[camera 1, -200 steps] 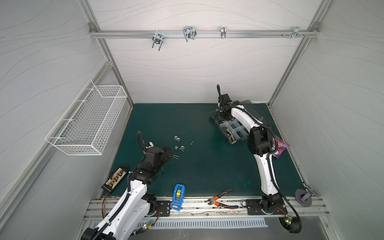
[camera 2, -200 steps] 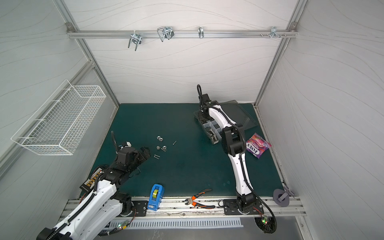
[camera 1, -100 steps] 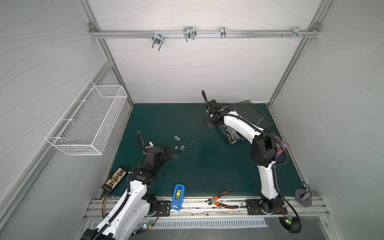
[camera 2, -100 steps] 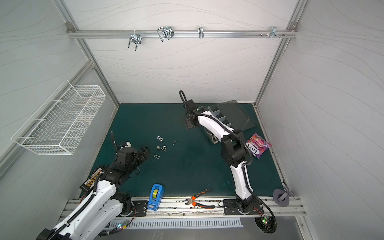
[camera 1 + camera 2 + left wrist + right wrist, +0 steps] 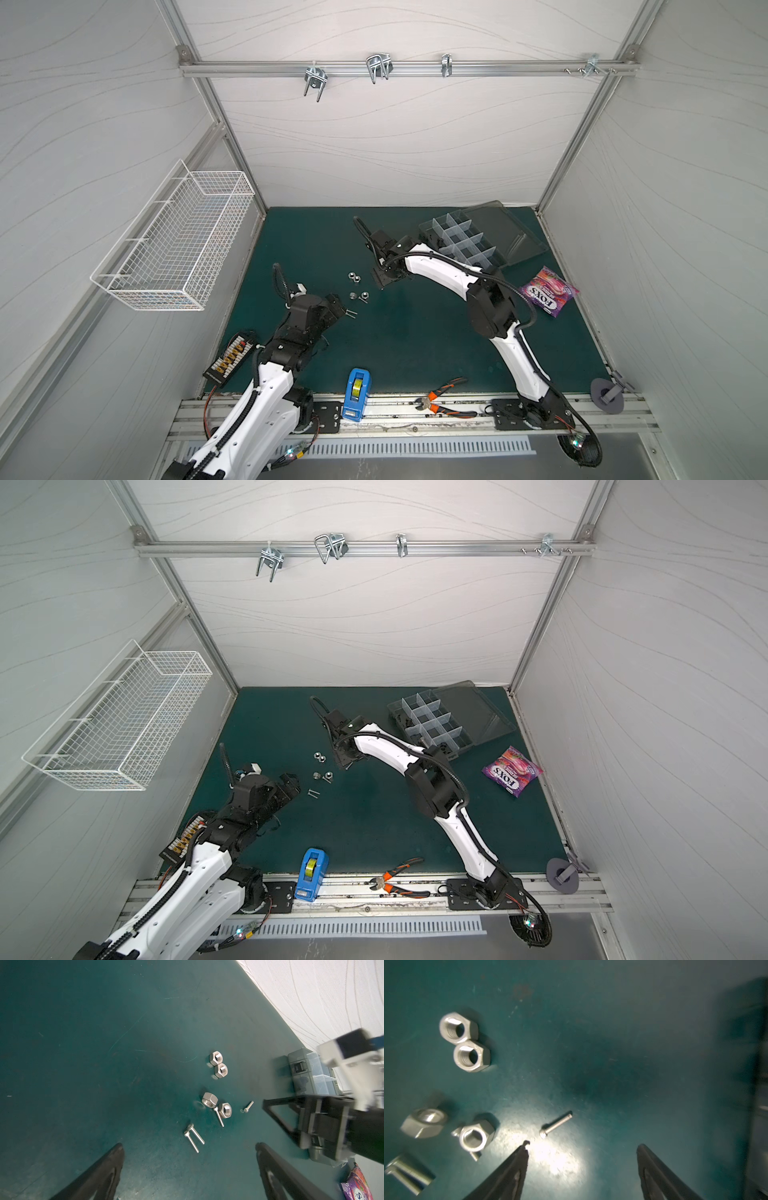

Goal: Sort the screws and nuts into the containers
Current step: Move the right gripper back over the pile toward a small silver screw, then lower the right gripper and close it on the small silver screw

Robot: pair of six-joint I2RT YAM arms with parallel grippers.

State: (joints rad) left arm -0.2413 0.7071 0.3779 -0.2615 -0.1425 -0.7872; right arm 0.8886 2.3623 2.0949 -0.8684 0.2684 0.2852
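Several silver nuts (image 5: 358,286) (image 5: 322,766) lie in two pairs mid-mat, with thin silver screws (image 5: 351,312) (image 5: 313,793) just in front of them. My left gripper (image 5: 338,307) (image 5: 189,1145) is open, well above the mat, and the two screws (image 5: 193,1138) lie some way ahead of its tips. My right gripper (image 5: 384,280) (image 5: 583,1145) is open and empty beside the nuts (image 5: 471,1056). A short screw (image 5: 555,1125) lies just off one of its fingertips. The containers (image 5: 465,241) (image 5: 432,725) stand at the back right with the lid open.
A white wire basket (image 5: 178,245) hangs on the left wall. A blue tape dispenser (image 5: 355,392) and orange pliers (image 5: 442,399) lie at the front edge. A candy bag (image 5: 548,291) lies right of the box, and a connector strip (image 5: 230,359) lies beside my left arm.
My right arm has swung left from over the containers to the loose nuts and screws, and its jaws have opened wider. The left arm has not moved.
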